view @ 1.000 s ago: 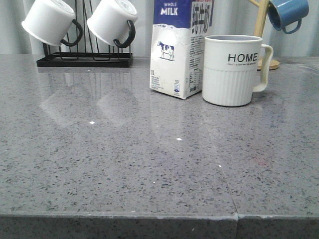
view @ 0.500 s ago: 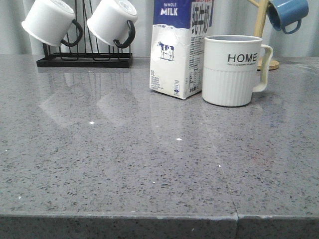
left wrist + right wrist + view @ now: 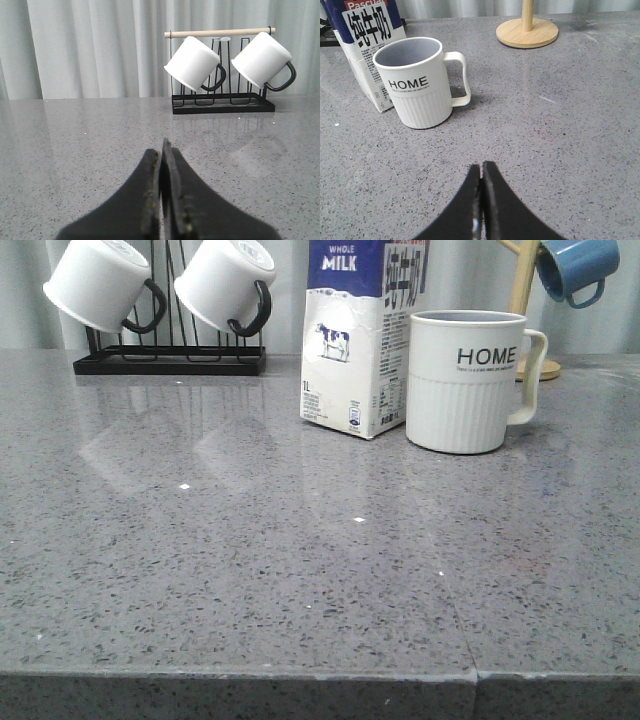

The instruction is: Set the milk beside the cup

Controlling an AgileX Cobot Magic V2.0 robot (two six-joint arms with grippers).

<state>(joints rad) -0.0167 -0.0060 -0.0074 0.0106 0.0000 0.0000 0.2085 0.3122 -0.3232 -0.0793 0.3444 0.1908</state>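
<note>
The milk (image 3: pixel 352 340) stands upright on the grey surface (image 3: pixel 250 560), far centre in my front view, its blue top cut off by the frame. Just to its right sits the cup (image 3: pixel 465 380), upright, "HOME" facing me and its handle pointing right. From the front the cup overlaps the milk's right edge; I cannot tell whether the two touch or only stand very close. In my right wrist view the milk (image 3: pixel 362 47) is behind and to the left of the cup (image 3: pixel 417 82), again so close that no gap shows.

My left fingers (image 3: pixel 161 150) are pressed together with nothing between them, hovering low over bare surface. Beyond them is a black rack (image 3: pixel 222 100) with a wooden bar, carrying two white mugs (image 3: pixel 194 63) with black handles, tilted. The front view shows the same rack (image 3: pixel 170 360) at the far left.

My right fingers (image 3: pixel 481 172) are likewise pressed together and empty, near the cup but well apart from it. A round wooden stand base (image 3: pixel 527 32) lies far right, and a blue mug (image 3: pixel 578 268) hangs from that stand at the top right of the front view.
</note>
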